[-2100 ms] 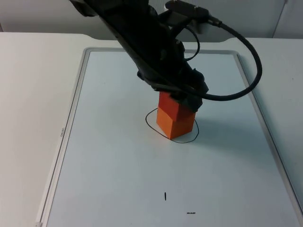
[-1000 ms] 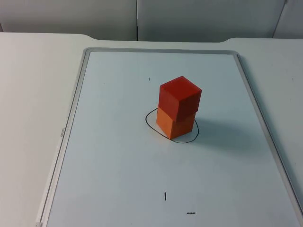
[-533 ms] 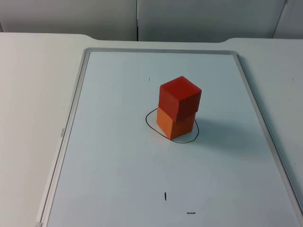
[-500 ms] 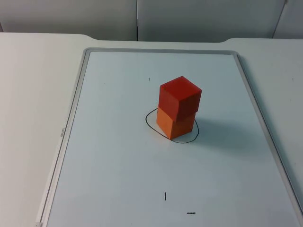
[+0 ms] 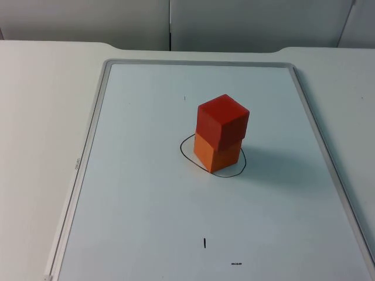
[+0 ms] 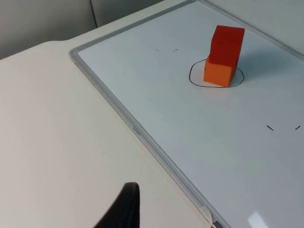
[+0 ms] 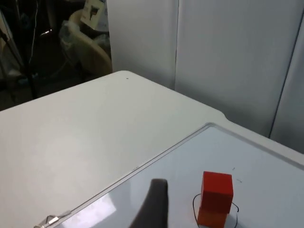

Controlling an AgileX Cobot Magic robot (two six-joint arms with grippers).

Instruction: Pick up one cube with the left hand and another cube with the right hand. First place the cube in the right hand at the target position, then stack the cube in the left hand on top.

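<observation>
Sitting slightly skewed on the orange cube inside the drawn ring, the red cube might topple if bumped; I cannot tell either gripper's jaw state.

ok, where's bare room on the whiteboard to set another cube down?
Free: the whiteboard from the stack toward its near edge, apart from two small black pen marks; also the strips between the stack and either side frame. Taken: the hand-drawn black circle, where the red cube sits on the orange cube.
</observation>
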